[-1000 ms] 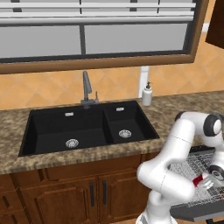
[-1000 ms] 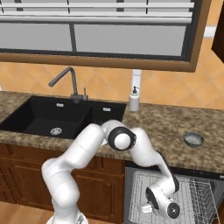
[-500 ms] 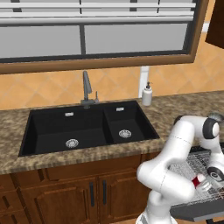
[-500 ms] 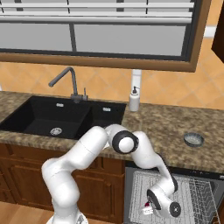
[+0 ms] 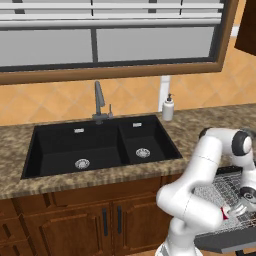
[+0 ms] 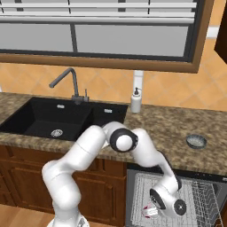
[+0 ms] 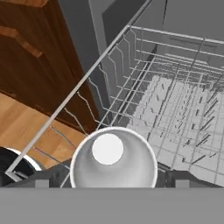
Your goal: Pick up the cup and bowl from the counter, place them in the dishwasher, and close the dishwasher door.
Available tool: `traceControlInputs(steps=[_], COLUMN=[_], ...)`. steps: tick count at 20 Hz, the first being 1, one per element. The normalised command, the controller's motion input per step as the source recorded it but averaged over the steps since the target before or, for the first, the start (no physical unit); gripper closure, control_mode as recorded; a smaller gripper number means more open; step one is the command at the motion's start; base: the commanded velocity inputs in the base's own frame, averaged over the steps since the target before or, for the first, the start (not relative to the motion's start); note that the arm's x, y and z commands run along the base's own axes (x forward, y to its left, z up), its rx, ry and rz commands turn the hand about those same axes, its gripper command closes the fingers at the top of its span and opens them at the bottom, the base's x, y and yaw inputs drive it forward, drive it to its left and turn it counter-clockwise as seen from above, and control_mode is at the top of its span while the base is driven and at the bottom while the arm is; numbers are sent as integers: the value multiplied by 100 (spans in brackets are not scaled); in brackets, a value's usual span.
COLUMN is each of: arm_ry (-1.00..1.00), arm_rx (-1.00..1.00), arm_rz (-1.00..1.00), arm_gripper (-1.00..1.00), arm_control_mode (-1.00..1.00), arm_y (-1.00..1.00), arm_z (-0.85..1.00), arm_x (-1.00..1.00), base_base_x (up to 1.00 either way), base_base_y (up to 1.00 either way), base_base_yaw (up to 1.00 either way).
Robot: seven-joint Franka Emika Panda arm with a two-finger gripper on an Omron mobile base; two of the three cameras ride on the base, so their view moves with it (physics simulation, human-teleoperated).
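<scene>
The gripper (image 6: 153,212) hung low over the dishwasher (image 6: 146,186) rack, the cup (image 7: 113,159) between its jaws; whether they gripped it, I cannot tell.

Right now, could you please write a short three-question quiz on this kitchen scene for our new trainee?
1. True or false: the bowl is already in the dishwasher rack.
2. Where does the cup sit? A) in the sink B) at the rack's edge, between the fingers of the gripper C) on the counter
3. Fill in: the soap dispenser stands beside the ____.

Key: 1 false, it is on the counter; 2 B; 3 sink.
</scene>
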Motion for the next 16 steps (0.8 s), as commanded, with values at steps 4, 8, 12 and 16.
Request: traceControlInputs(steps=[4, 8, 12, 16], arm_ry=[0, 1, 5, 10], arm_rx=[-13, -5, 0, 0], arm_rz=[-4, -8, -2, 0], arm_gripper=[-100, -100, -100, -100], arm_control_mode=[-100, -100, -100, -100], arm_y=[-20, -27, -40, -47], arm_z=[90, 100, 100, 100], arm_x=[-30, -4, 0, 0], base_base_x=[0, 0, 0, 0], base_base_y=[0, 0, 0, 0], base_base_yaw=[0, 0, 0, 0])
